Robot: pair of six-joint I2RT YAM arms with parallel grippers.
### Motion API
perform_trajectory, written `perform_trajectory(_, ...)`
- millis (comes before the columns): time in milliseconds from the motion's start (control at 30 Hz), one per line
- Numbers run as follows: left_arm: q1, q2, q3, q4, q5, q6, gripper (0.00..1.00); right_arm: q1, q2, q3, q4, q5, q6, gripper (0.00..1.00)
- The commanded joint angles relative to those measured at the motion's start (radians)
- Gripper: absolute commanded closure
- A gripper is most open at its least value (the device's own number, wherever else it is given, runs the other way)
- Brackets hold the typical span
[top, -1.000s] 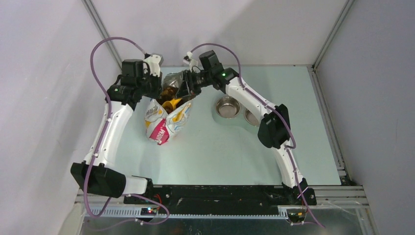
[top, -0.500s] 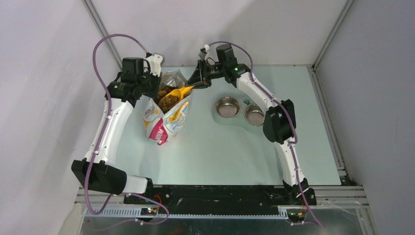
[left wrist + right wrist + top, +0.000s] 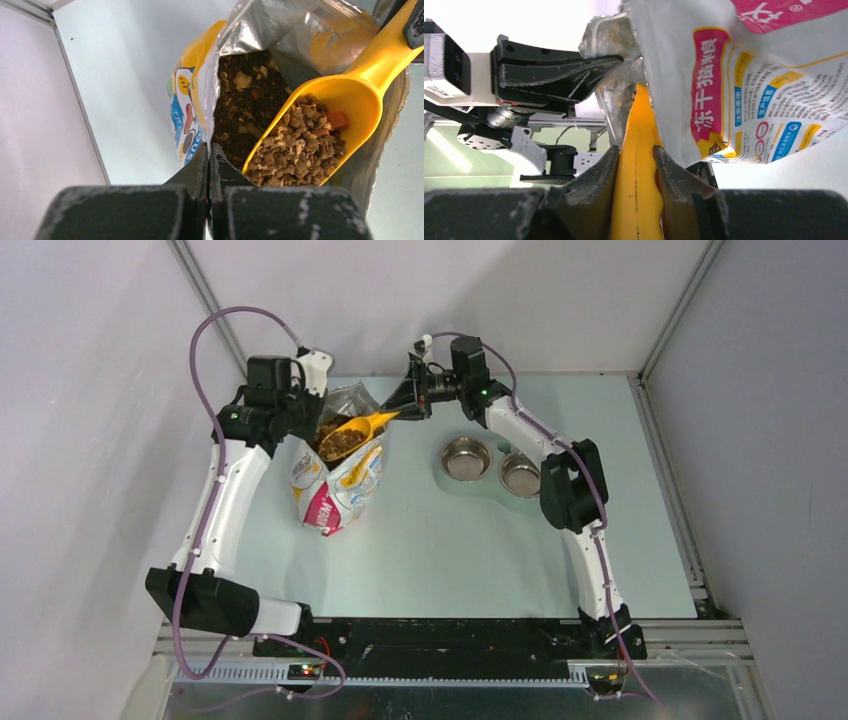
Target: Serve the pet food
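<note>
both arms are bolted at the near edge of the desk (image 3: 450, 560). the left arm (image 3: 225, 505) rises along the left side. the right arm (image 3: 572, 495) rises along the right side, and its forearm reaches back leftward over the far part of the desk.

mid-desk, right of centre: two steel bowls stand side by side. the nearer bowl (image 3: 520, 475) sits just beside the elbow of the right arm. the farther bowl (image 3: 466, 458) sits to its left.

mid-desk, left of centre: the bag (image 3: 335, 490), a white printed foil pouch with pink, yellow and blue marks. its base points to the near side and its open mouth lies toward the far side, between the two wrists.

left claw (image 3: 208, 152): clenched. the two fingers are pressed together with the foil rim of the bag's mouth pinched between them, on the left side of the opening.

right claw (image 3: 636, 160): grasping the handle of the yellow scoop (image 3: 350, 95). one finger (image 3: 594, 175) lies against each flank of the handle. the handle slopes up toward this claw, and the cup end points toward the left claw.

pet food (image 3: 300, 150): found in two places.
- a heaped portion fills the cup of the yellow scoop: small brown and tan chunks, with one reddish piece near the handle end.
- the remainder lies inside the bag, visible through the open mouth beside and below the cup.

the cup is held over the bag's open mouth. i cannot tell whether its underside touches the food below.
</note>
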Motion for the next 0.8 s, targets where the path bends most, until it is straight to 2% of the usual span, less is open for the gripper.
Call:
perform_trajectory(0,0.01,0.003,0.055,0.02,-0.026,0.033,1.0,-0.017,-0.082,-0.083,0.204,0.0,0.089,1.0)
perform_trajectory(133,0.011,0.0,0.057,0.015,-0.031,0.036,1.0,-0.03,-0.117,-0.154,0.279,0.058,0.092,1.0)
perform_trajectory(233,0.012,-0.003,0.057,0.013,-0.033,0.036,1.0,-0.032,-0.142,-0.151,0.069,0.157,-0.023,1.0)
perform_trajectory(333,0.012,-0.005,0.054,0.013,-0.03,0.034,1.0,-0.038,-0.215,-0.241,0.034,0.288,-0.054,1.0)
perform_trajectory(567,0.012,-0.002,0.052,0.019,-0.015,0.023,1.0,-0.01,-0.303,-0.297,-0.009,0.431,-0.091,1.0)
perform_trajectory(633,0.013,-0.002,0.056,0.017,-0.01,0.023,1.0,-0.006,-0.318,-0.326,0.015,0.435,-0.052,1.0)
perform_trajectory(700,0.013,-0.003,0.058,0.018,-0.01,0.023,1.0,-0.01,-0.326,-0.373,0.101,0.408,0.053,1.0)
perform_trajectory(767,0.014,-0.003,0.056,0.022,-0.009,0.023,1.0,-0.014,-0.335,-0.398,0.117,0.398,0.068,1.0)
